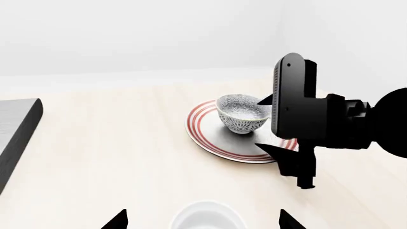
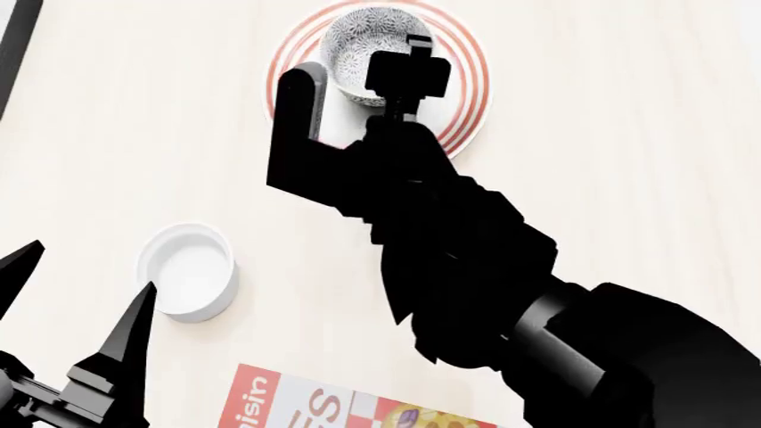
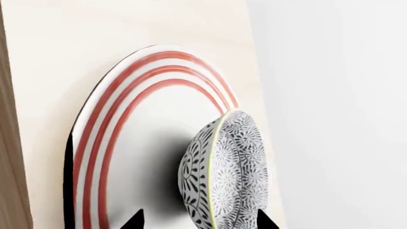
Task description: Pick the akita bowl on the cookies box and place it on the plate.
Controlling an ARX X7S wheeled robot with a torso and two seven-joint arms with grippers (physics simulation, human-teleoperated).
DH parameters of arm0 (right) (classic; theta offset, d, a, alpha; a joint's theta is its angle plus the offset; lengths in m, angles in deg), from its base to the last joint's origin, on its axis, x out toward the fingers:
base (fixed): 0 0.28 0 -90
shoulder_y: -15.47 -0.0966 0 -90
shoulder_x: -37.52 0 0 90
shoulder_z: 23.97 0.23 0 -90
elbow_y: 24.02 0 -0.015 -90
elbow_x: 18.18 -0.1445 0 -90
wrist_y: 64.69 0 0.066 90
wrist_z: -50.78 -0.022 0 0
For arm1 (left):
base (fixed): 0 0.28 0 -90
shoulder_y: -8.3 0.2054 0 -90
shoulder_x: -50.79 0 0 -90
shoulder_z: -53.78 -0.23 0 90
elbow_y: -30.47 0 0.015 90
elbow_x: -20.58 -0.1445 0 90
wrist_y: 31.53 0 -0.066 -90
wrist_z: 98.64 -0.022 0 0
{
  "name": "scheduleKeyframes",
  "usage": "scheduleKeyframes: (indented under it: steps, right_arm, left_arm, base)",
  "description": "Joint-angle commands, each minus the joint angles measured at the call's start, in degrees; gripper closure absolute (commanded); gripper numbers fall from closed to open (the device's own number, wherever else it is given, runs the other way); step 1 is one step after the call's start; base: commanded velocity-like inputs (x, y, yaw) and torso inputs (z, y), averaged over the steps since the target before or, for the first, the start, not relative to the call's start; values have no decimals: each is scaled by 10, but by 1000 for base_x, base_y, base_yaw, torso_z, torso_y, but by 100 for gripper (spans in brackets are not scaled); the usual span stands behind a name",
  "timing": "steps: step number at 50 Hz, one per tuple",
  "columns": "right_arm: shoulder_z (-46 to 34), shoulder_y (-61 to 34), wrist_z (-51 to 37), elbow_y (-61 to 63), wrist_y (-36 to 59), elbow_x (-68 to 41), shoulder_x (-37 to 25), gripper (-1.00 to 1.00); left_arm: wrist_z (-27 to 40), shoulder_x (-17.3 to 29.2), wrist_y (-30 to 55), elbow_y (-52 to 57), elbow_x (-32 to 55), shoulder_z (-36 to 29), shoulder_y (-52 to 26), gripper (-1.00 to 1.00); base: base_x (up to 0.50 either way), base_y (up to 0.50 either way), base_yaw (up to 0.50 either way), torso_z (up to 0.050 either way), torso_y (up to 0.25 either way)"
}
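The akita bowl (image 2: 355, 37) (image 1: 239, 113) stands upright on the plate (image 2: 468, 85) (image 1: 213, 140), which has red rings round its rim. My right gripper (image 3: 200, 222) (image 1: 264, 125) is open at the bowl (image 3: 229, 167). Its fingertips are spread to either side of the bowl's near wall, and one stands clear of the wall above the plate (image 3: 121, 124). A corner of the cookies box (image 2: 345, 406) shows at the near edge of the head view with nothing on it. My left gripper (image 2: 89, 267) (image 1: 202, 222) hangs open and holds nothing, just over a white ramekin.
The plain white ramekin (image 2: 187, 267) (image 1: 207, 217) sits on the pale wooden table (image 2: 618, 178) between the box and the plate. A dark flat slab (image 1: 16, 129) (image 2: 12, 36) lies at the table's far left. My right arm hides the table's middle.
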Motion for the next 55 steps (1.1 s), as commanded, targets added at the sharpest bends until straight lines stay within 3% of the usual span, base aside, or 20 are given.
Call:
scheduleKeyframes:
  steps: [1, 17, 37, 48, 55]
  right_arm:
    - [15, -17, 21, 45, 34, 1, -6, -100]
    - [31, -57, 15, 197, 101, -18, -72, -100]
    - [51, -104, -20, 508, 208, -58, -227, -100]
    - [151, -53, -149, 762, 215, -148, -370, -100]
    - [233, 9, -307, 901, 167, -211, -474, -100]
  left_arm:
    - [-14, -12, 0, 0, -15, 12, -1, -100]
    - [-10, -10, 3, 6, -13, 10, -1, -100]
    - [-4, -6, 5, 19, -7, 12, 3, -100]
    - [24, 4, -5, 81, 0, 41, 31, -100]
    - [72, 9, -28, 155, -11, 92, 59, -100]
  base:
    - [0, 0, 0, 0, 0]
    - [0, 0, 0, 0, 0]
    - [0, 0, 0, 0, 0]
    - [0, 0, 0, 0, 0]
    - [0, 0, 0, 0, 0]
